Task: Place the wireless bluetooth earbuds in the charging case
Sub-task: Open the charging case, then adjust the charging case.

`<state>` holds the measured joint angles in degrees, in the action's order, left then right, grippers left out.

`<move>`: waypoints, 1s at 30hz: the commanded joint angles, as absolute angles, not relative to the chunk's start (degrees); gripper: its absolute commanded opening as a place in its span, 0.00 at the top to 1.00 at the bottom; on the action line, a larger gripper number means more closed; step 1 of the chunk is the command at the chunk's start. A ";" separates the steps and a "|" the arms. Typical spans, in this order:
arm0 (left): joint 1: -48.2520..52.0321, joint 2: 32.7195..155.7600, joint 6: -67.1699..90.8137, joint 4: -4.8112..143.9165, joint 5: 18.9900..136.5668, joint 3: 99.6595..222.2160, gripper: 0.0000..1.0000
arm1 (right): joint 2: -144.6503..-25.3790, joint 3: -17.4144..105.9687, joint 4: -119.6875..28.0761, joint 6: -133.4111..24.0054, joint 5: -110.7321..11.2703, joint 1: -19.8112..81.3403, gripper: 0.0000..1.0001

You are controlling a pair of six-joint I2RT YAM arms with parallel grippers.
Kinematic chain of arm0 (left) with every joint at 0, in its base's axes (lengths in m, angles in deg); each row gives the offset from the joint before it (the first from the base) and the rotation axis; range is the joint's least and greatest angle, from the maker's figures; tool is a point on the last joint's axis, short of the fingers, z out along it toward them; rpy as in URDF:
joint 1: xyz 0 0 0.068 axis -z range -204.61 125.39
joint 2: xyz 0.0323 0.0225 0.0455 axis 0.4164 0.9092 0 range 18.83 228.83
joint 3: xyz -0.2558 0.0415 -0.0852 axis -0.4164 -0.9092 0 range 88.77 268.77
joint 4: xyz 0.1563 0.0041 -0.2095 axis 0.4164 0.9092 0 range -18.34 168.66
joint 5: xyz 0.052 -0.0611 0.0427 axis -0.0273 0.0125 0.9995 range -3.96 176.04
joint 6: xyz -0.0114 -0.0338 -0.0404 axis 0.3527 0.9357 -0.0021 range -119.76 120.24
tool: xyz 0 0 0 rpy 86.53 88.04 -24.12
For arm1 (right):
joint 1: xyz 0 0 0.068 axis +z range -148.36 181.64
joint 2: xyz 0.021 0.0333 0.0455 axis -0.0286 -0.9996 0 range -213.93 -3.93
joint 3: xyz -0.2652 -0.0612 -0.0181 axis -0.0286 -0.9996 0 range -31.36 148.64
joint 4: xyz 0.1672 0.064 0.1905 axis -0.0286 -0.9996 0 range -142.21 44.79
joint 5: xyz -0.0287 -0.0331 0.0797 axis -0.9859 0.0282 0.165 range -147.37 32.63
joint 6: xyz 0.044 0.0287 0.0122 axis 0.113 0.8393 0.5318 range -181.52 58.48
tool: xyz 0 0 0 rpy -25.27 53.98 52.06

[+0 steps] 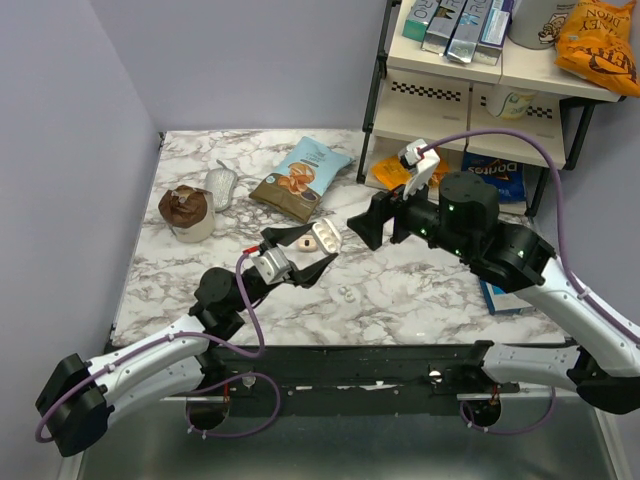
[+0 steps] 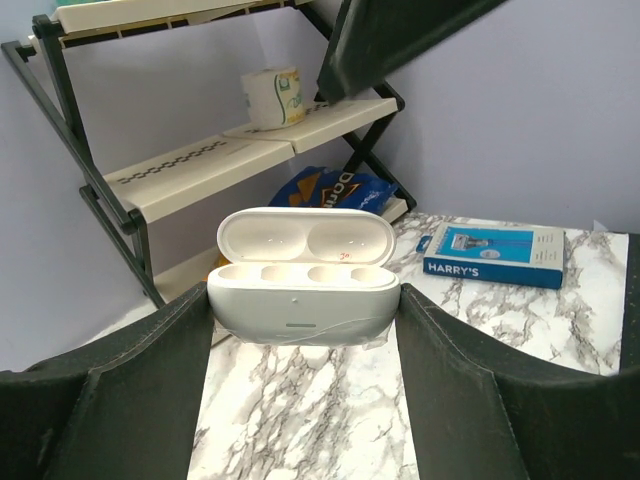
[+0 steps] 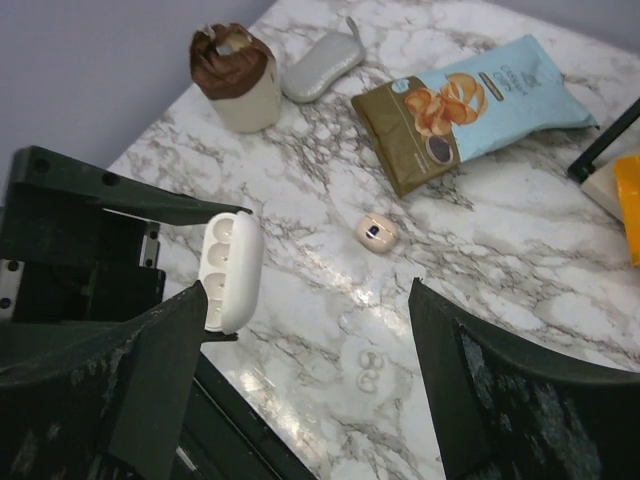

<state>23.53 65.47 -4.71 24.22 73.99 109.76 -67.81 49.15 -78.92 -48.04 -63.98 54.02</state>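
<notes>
The left gripper (image 2: 303, 318) is pinching the charging case (image 2: 300, 275) by its two ends and holds it up off the worktop, a bit in from the near edge. The lid is up and both little cups inside look empty. The two earbuds (image 3: 368, 366) lie side by side near the middle of the near edge. The right gripper (image 3: 308, 300) is beside the held case, spread wide, holding nothing. I think gripping the case comes next. It must move in to the case and close on it
</notes>
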 commanded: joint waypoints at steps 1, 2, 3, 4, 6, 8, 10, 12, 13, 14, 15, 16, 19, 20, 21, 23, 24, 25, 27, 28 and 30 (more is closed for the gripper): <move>23.73 65.15 -5.47 22.96 75.58 110.30 1.00 | -68.18 47.57 -74.48 -48.42 -57.81 53.67 0.11; 23.73 65.33 -5.38 22.79 75.75 110.48 1.00 | -68.62 47.57 -74.22 -48.25 -55.98 53.67 0.12; 23.82 65.50 -5.30 22.62 75.93 110.48 1.00 | -69.58 47.66 -73.95 -48.16 -55.36 53.67 0.13; 23.82 65.68 -5.12 22.70 76.19 110.83 1.00 | -70.28 47.74 -73.95 -48.16 -55.09 53.76 0.14; 23.82 65.86 -5.21 22.70 76.11 111.09 1.00 | -71.34 48.45 -74.30 -47.98 -54.21 53.67 0.15; 23.82 66.12 -5.12 22.61 75.76 111.36 1.00 | -72.84 48.80 -74.56 -47.98 -53.68 53.76 0.17; 23.82 66.29 -5.03 22.53 75.67 111.53 1.00 | -74.06 49.41 -74.83 -48.16 -53.59 53.76 0.19; 23.91 66.56 -4.86 22.35 75.49 111.71 1.00 | -74.86 49.94 -75.09 -48.42 -53.24 53.67 0.23; 23.91 66.56 -4.86 22.26 75.49 111.80 1.00 | -75.21 50.20 -75.44 -48.42 -53.24 53.67 0.24; 23.91 66.73 -4.86 22.26 75.49 111.88 1.00 | -76.08 50.47 -75.71 -48.51 -53.42 53.76 0.28; 23.91 66.73 -4.86 22.26 75.32 111.97 1.00 | -76.44 50.64 -76.23 -48.68 -53.50 53.76 0.30; 23.91 66.82 -4.77 22.26 75.32 112.15 1.00 | -76.53 50.82 -76.32 -48.69 -53.77 53.76 0.32; 23.99 66.91 -4.77 22.09 75.23 112.50 1.00 | -76.97 50.91 -76.50 -49.04 -53.86 53.76 0.42; 23.99 67.00 -4.85 22.09 75.32 112.50 1.00 | -76.97 50.91 -76.50 -49.04 -54.03 53.67 0.46; 23.99 67.00 -4.86 22.09 75.32 112.59 1.00 | -77.06 50.91 -76.59 -49.12 -54.21 53.76 0.47; 23.99 67.09 -5.03 22.09 75.49 112.85 1.00 | -76.97 50.56 -76.41 -49.30 -54.03 53.67 0.50; 23.99 67.17 -5.03 22.09 75.49 112.94 1.00 | -76.97 50.56 -76.50 -49.30 -54.12 53.67 0.51; 23.99 67.26 -5.03 22.00 75.49 113.11 1.00 | -76.88 50.38 -76.59 -49.30 -54.29 53.67 0.52; 23.99 67.52 -5.12 22.00 75.40 113.29 1.00 | -76.80 50.12 -76.50 -49.39 -54.47 53.76 0.57; 23.99 67.61 -5.03 22.00 75.40 113.46 1.00 | -76.53 50.03 -76.50 -49.48 -54.47 53.76 0.59; 23.99 67.88 -5.03 22.17 75.49 113.64 1.00 | -76.44 49.94 -76.50 -49.74 -54.38 53.67 0.67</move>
<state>23.53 67.56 -4.66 24.26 75.12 111.49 -76.64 49.13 -75.19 -48.85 -54.89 53.91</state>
